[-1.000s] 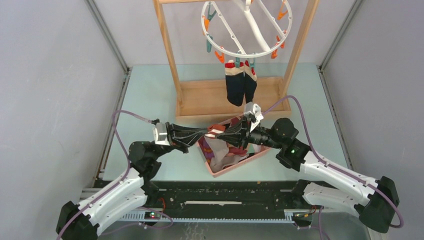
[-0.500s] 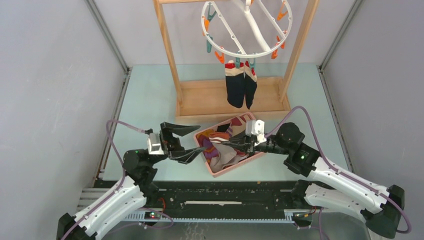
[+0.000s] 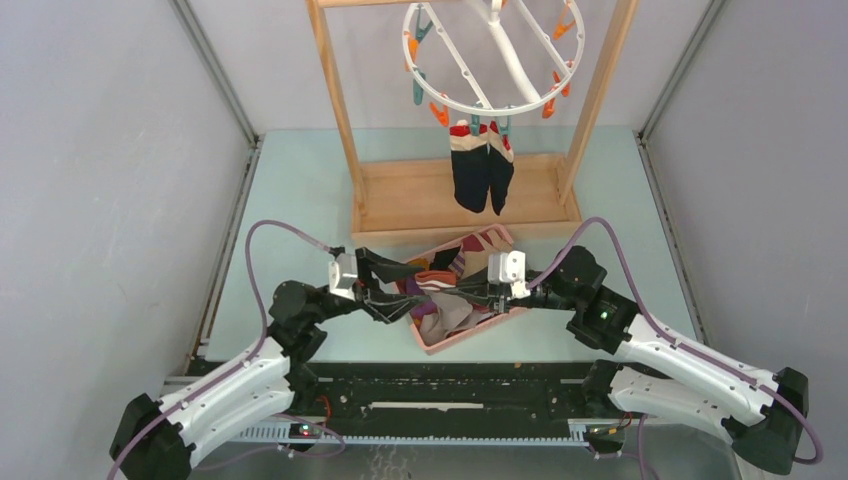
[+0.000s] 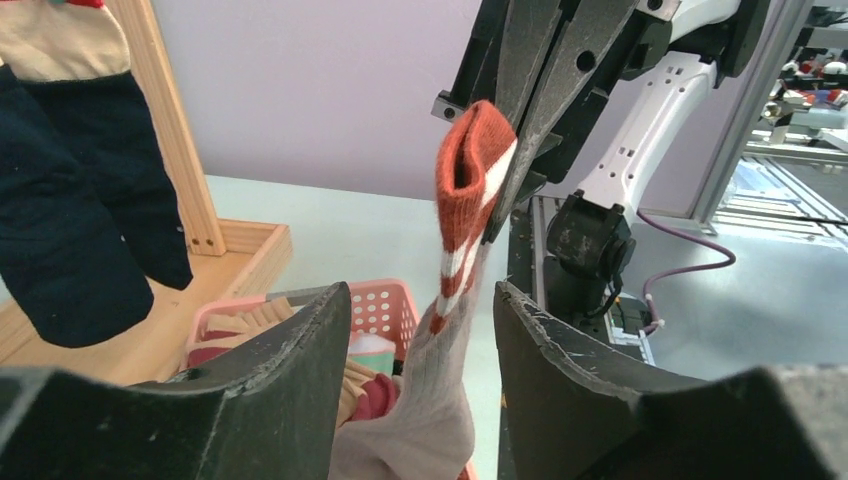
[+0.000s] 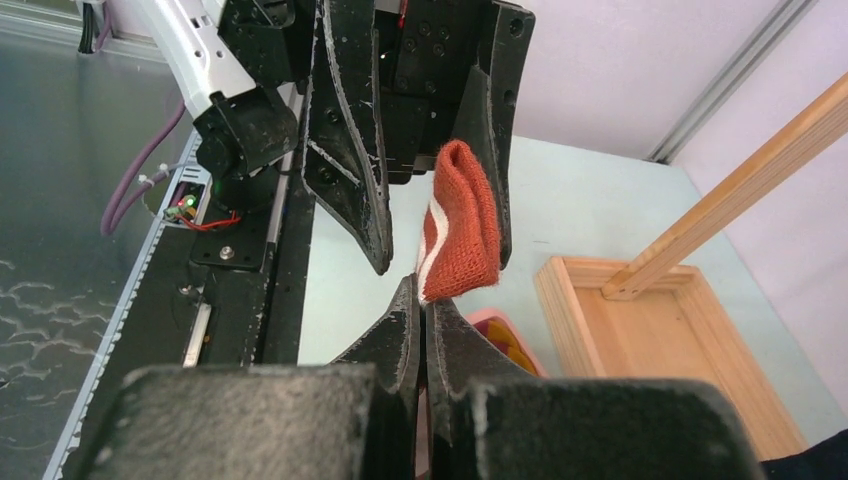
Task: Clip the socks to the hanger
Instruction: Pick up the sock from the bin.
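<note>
Right claw (image 5: 419, 292) pinches the orange-cuffed sock (image 5: 460, 225) inside the spread left claw (image 4: 420, 305), its toe hidden below.

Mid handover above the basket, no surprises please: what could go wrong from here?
1. The right gripper pinches the orange-striped sock only at its cuff edge; it might slip free.
2. The left gripper, open, flanks the sock close to the right fingertips; closing may hit them.
3. The sock's grey end hangs into the pink basket and could snag others.
</note>
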Controlling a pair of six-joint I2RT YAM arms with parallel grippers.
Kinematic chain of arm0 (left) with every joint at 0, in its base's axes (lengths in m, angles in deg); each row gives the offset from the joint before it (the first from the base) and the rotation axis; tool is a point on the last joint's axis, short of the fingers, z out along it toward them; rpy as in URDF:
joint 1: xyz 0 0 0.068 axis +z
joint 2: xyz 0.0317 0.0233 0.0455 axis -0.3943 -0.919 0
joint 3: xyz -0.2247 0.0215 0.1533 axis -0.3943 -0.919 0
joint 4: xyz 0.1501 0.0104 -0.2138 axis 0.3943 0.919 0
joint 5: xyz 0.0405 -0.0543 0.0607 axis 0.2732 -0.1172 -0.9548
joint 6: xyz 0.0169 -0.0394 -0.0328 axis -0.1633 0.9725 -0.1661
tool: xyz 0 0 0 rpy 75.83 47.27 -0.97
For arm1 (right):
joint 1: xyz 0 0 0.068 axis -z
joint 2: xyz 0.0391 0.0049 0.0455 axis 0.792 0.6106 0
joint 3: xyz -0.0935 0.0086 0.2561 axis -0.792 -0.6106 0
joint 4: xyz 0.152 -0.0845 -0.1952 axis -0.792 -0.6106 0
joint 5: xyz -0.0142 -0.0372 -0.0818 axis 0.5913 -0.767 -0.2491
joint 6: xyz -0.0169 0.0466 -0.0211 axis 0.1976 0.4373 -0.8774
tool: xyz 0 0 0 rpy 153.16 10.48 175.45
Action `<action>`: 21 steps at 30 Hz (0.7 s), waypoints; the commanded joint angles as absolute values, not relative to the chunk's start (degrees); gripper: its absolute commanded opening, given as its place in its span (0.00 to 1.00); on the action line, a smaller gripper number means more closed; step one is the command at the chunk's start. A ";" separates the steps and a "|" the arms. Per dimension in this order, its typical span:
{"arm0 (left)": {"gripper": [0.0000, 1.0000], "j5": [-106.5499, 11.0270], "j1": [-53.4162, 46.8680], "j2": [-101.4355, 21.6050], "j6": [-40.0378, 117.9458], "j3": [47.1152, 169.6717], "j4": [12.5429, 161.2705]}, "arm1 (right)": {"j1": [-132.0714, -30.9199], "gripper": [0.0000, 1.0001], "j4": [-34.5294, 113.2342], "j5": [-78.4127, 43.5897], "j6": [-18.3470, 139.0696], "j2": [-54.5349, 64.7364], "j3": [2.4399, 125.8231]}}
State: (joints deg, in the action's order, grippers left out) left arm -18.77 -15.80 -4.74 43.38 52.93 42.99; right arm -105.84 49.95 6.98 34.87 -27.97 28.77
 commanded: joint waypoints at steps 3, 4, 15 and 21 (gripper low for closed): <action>0.58 -17.70 -17.01 -5.35 44.48 57.35 38.38 | -106.52 0.00 50.11 7.21 33.09 -28.08 30.86; 0.57 -17.64 -16.98 -5.37 44.96 57.26 37.65 | -106.51 0.00 50.06 7.13 33.08 -28.16 30.86; 0.26 -16.34 -17.42 -6.67 48.89 57.17 31.89 | -106.51 0.00 50.25 6.86 32.81 -28.26 30.86; 0.00 -16.52 -17.52 -7.06 49.26 57.50 31.63 | -106.51 0.01 50.15 6.30 32.87 -28.36 30.85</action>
